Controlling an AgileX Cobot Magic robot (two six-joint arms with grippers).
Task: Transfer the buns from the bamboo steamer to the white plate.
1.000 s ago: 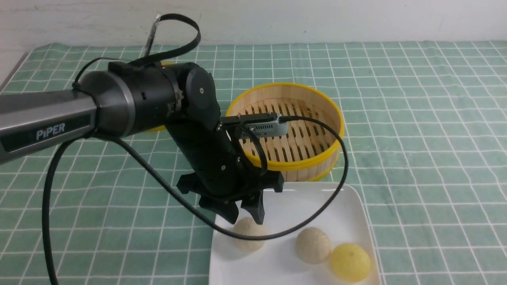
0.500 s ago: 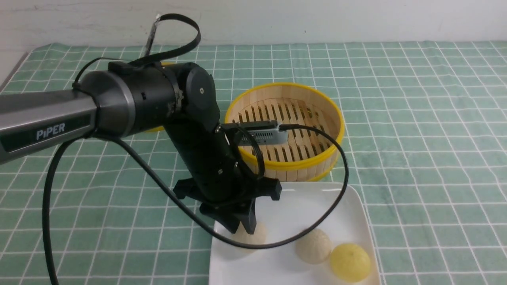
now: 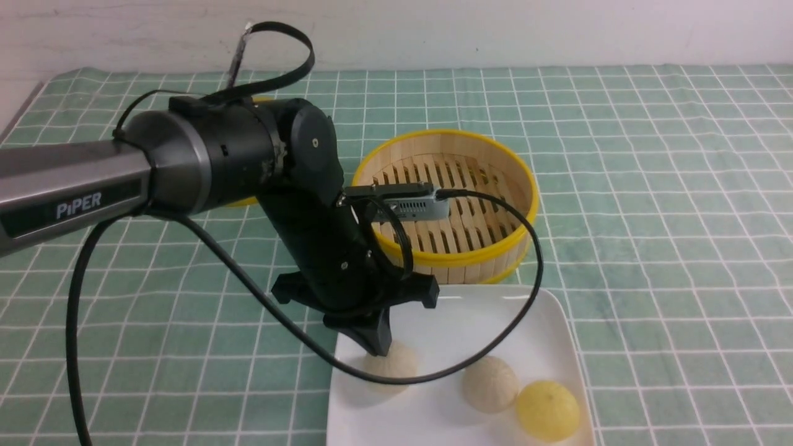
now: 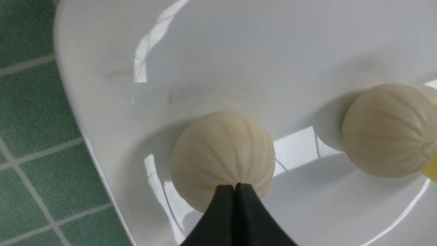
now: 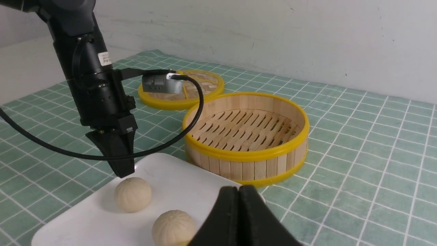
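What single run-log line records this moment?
left gripper: shut, empty, over a bun | right gripper: shut, empty | buns: all three on white plate | bamboo steamer: empty

Front camera looks forward and down onto the white plate (image 3: 471,322). Left wrist camera's in tight, a bun (image 4: 222,153) just past its jaw tips; right wrist camera sits farther back, same plate and bun beyond its jaws.

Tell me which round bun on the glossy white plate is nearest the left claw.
The leftmost pale cream pleated bun, directly under the shut left claw; the other cream bun and the bright yellow bun lie farther right.
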